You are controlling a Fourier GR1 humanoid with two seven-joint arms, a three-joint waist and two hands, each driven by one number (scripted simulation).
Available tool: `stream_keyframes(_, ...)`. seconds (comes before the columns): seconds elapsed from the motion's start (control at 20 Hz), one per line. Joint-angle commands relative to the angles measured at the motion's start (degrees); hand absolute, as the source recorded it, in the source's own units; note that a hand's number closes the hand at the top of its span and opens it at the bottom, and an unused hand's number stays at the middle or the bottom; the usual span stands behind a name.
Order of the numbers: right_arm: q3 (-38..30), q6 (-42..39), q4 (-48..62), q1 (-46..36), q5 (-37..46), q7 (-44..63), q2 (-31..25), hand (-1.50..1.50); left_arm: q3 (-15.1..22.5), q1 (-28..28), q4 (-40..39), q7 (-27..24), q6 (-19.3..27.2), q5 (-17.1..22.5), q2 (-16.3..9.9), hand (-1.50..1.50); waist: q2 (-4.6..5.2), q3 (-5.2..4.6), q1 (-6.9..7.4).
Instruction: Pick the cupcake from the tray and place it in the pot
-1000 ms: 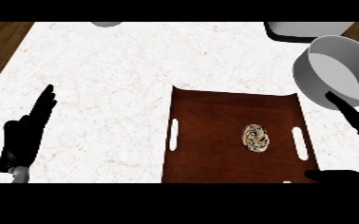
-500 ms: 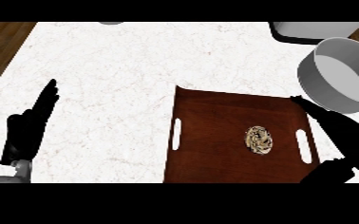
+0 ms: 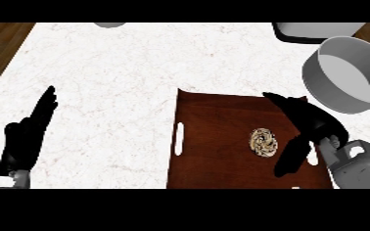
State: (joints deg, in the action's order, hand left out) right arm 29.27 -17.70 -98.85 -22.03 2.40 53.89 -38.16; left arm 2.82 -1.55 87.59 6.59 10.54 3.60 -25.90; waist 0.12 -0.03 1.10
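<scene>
Brown tray [image 3: 217,142] holds the cupcake [image 3: 263,142] right of its middle, and the right hand [image 3: 307,127], spread, hovers just beside it, seemingly not touching; it should close thumb and fingers round the cake before lifting. The pot [image 3: 339,76] sits past the tray's far right corner, with open worktop [image 3: 108,88] to the left, where the left hand [image 3: 25,137] rests open.

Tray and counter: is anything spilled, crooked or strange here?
Nothing stands out. The cupcake sits on the brown tray, nothing is spilled, and the grey pot stands upright beside it. The right hand hovers open over the tray.
</scene>
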Motion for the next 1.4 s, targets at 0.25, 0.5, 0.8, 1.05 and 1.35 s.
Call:
stream_keyframes(0.25, 2.28, -5.77, 7.51, -3.26, 6.63, 5.12, 8.63, -1.5, -1.95, -1.62, 2.5, 1.09, -1.59, -1.21, 1.21, 0.0, -0.15, 0.02, -0.63)
stream_keyframes(0.5, 0.6, -8.14, 8.32, -2.53, 8.34, 5.83, 10.33, -1.5, -2.76, 3.1, -3.1, 0.42, -2.12, -2.84, 3.07, 0.0, -0.14, 0.02, -0.96)
stream_keyframes(0.8, 2.99, -5.53, 13.98, 0.1, 15.06, 2.74, 15.41, -1.5, -4.53, -1.16, -1.69, -1.9, -4.19, -3.05, 3.15, 0.0, -0.1, 0.02, -0.77)
stream_keyframes(1.05, -1.41, -7.84, 16.39, 1.86, 18.51, -2.97, 13.91, -1.5, -5.3, -1.14, 1.1, 0.38, -3.77, -4.89, 4.8, 0.0, -0.15, 0.03, -0.96)
stream_keyframes(1.35, -4.52, -9.66, 24.23, -2.22, 23.39, -5.01, 20.03, -1.5, -4.46, -2.1, 2.43, 0.33, -2.97, -8.32, 8.29, 0.0, -0.11, 0.04, -0.67)
